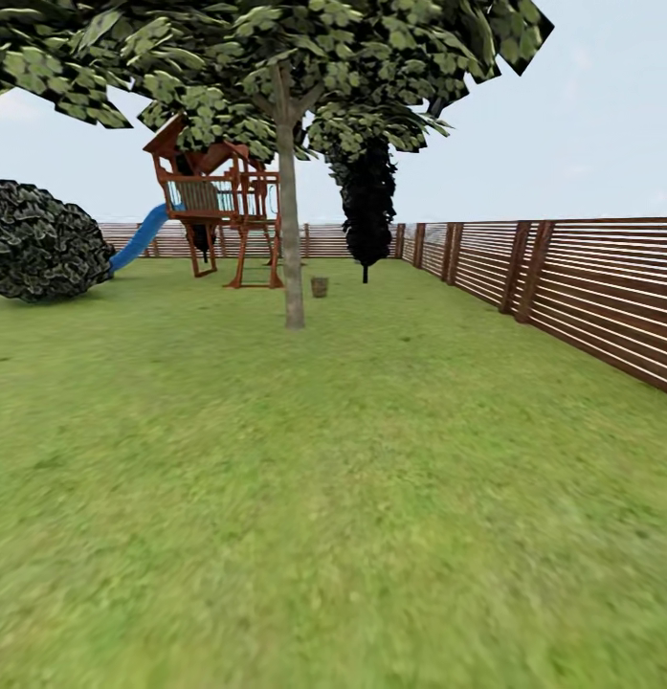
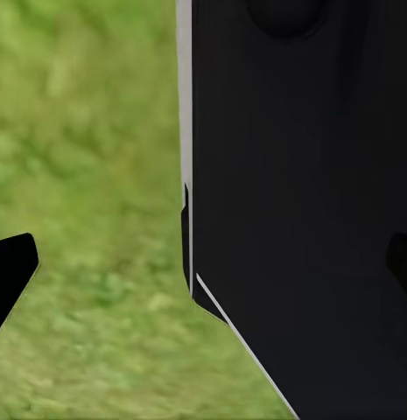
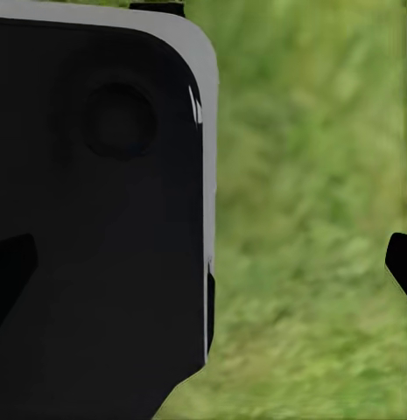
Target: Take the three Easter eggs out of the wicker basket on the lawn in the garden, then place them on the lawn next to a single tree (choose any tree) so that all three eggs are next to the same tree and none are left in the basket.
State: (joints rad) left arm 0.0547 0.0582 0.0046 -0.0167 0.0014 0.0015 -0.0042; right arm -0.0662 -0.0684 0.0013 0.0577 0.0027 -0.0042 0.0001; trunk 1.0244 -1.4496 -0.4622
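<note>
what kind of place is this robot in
A fenced back garden, most likely a home's yard: a wide lawn, a slatted wooden fence along the right and far side, and a wooden play tower with a blue slide behind a tree.

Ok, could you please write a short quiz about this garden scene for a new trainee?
1. True or false: in the head view, the wicker basket stands on the lawn, to the right of the tree trunk.
2. On which side of the head view does the fence run? A) left B) right
3. Fill in: the slide of the play tower is ____.
Key: 1 true; 2 B; 3 blue.
</note>
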